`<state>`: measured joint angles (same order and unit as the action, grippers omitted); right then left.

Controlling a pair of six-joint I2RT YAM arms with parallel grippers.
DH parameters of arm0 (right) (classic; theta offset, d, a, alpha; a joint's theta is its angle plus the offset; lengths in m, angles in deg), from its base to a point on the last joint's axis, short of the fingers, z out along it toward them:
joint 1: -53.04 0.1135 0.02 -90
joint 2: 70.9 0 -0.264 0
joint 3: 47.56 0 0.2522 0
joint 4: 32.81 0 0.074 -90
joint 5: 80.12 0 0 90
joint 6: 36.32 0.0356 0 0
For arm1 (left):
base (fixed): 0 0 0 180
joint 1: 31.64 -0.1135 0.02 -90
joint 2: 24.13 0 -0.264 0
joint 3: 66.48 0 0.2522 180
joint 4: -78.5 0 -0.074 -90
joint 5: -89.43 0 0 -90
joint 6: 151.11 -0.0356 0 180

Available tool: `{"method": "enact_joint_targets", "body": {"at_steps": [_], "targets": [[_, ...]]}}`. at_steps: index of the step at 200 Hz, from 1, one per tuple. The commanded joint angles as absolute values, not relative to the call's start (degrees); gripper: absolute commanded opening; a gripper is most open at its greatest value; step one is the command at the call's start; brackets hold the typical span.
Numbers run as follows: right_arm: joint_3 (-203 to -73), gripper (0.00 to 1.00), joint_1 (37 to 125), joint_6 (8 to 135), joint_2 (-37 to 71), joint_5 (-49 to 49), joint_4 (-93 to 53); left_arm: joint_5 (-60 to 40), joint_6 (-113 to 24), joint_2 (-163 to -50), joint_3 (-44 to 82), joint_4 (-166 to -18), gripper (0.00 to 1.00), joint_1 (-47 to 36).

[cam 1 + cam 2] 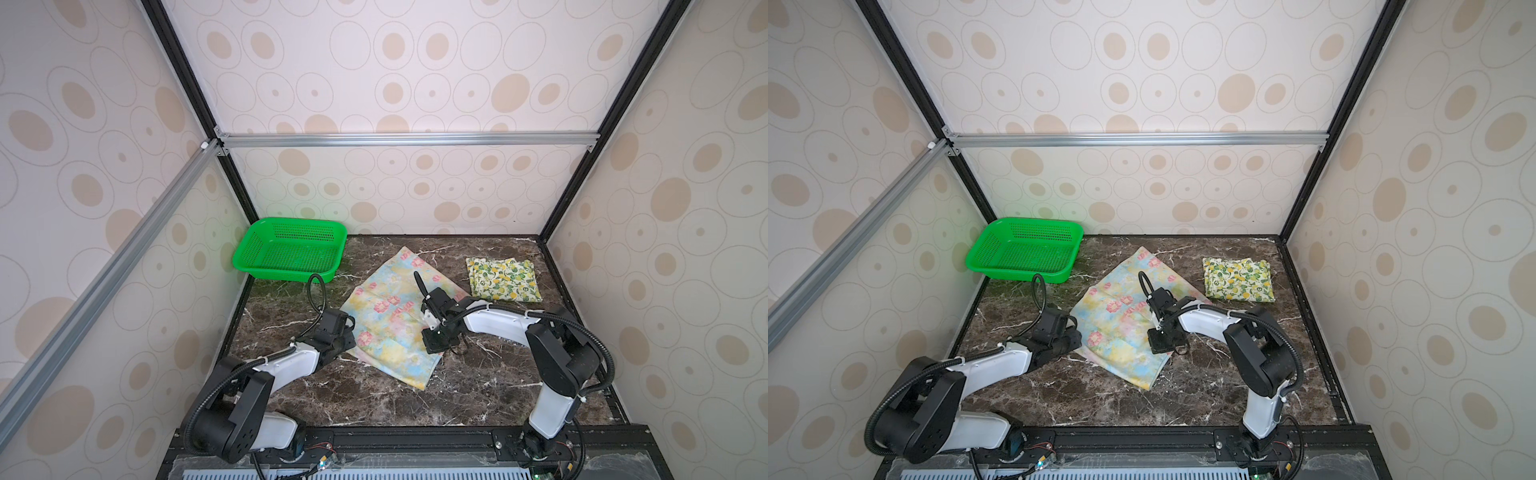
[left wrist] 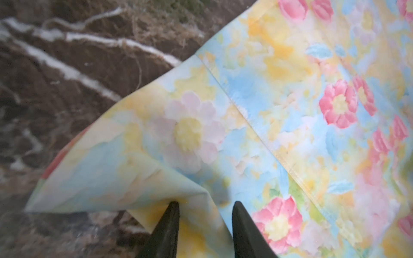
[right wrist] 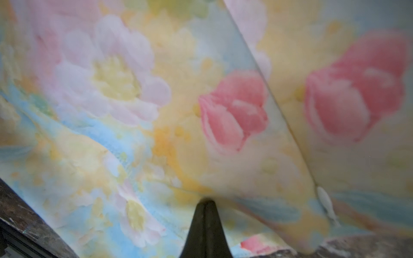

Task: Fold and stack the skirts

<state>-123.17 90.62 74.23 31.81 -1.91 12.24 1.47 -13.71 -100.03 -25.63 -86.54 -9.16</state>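
The pastel yellow-blue skirt (image 1: 390, 320) (image 1: 1121, 328) with pink flowers lies spread in the middle of the dark marble table (image 1: 374, 407). My left gripper (image 2: 205, 205) is at its left edge. Its fingers stand apart with a raised fold of the cloth (image 2: 156, 178) between them. My right gripper (image 3: 206, 202) is at the skirt's right edge, shut on a pinch of the flowered cloth (image 3: 223, 111), which puckers at the tips. The white skirt with lemons (image 1: 503, 278) (image 1: 1239, 279) lies folded at the back right, away from both grippers.
A green perforated basket (image 1: 291, 224) (image 1: 1025, 222) stands empty at the back left corner. Patterned walls with black frame posts close the table on three sides. A black rail (image 1: 415, 436) runs along the front edge, where both arm bases sit.
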Motion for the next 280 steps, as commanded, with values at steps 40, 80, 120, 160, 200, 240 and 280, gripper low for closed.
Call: {"method": "enact_joint_targets", "body": {"at_steps": [40,80,120,160,200,240,280], "targets": [[-122.6,0.03,90.4,73.1,26.1,-2.5,18.8,9.8,-14.4,-81.9,-23.0,-60.3,0.61,-10.4],[-120.7,0.29,92.5,75.3,19.8,-4.5,19.2,10.4,-18.9,-88.3,-18.1,-59.1,0.76,-13.3],[-119.4,0.32,94.8,76.7,19.4,-4.3,19.5,9.4,-18.7,-96.4,-17.9,-64.6,0.70,-15.0],[-118.9,0.30,94.8,77.9,19.4,-5.8,17.6,8.6,-15.3,-92.6,-21.0,-69.2,0.65,-17.6],[-121.0,0.28,94.8,76.9,21.9,-6.3,18.6,4.9,-13.0,-89.7,-24.5,-73.7,0.62,-20.5],[-121.8,0.26,94.8,77.2,22.8,-6.8,18.5,1.4,-11.6,-90.7,-27.0,-80.0,0.55,-21.7],[-122.6,0.25,94.8,77.7,22.8,-7.0,18.7,1.3,-12.1,-93.4,-27.0,-82.8,0.49,-22.5]]}}
